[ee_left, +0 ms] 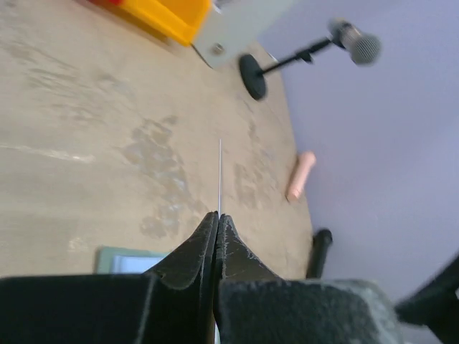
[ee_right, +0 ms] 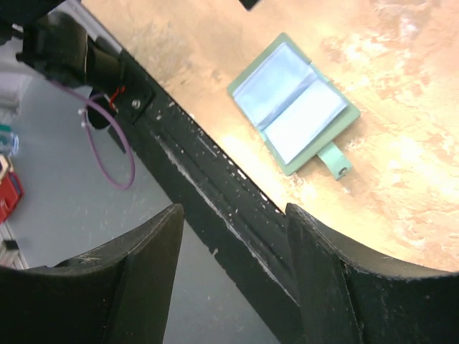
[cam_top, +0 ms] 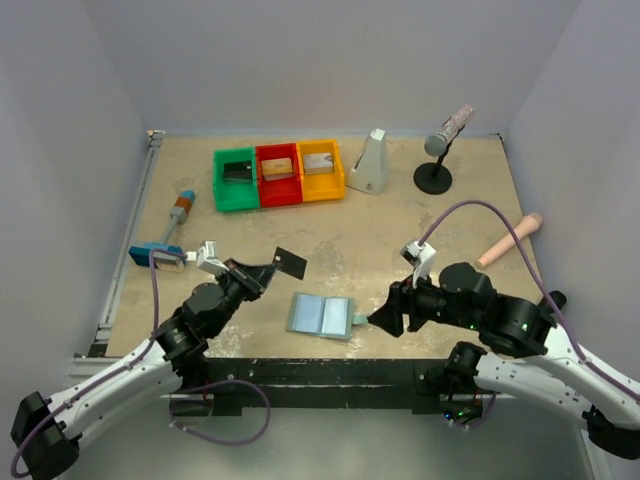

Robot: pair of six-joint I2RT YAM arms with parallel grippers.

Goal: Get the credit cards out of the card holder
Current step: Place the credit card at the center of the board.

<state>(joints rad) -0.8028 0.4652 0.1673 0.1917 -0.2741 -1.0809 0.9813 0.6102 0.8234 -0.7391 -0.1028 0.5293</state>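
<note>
Left claw (cam_top: 264, 272) pinches a thin, flat black card (cam_top: 289, 263) edgewise.

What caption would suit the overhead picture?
Left gripper holds a black card near the open card holder; right gripper hangs open beside it.

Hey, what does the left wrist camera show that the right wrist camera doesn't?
Left wrist only: the left tool shut on a card seen edge-on, the microphone, the pink cylinder, the yellow bin. Right wrist only: the open right tool, the snap tab, the purple cable. Both: the card holder, just a corner in the left wrist view, and the table.
</note>
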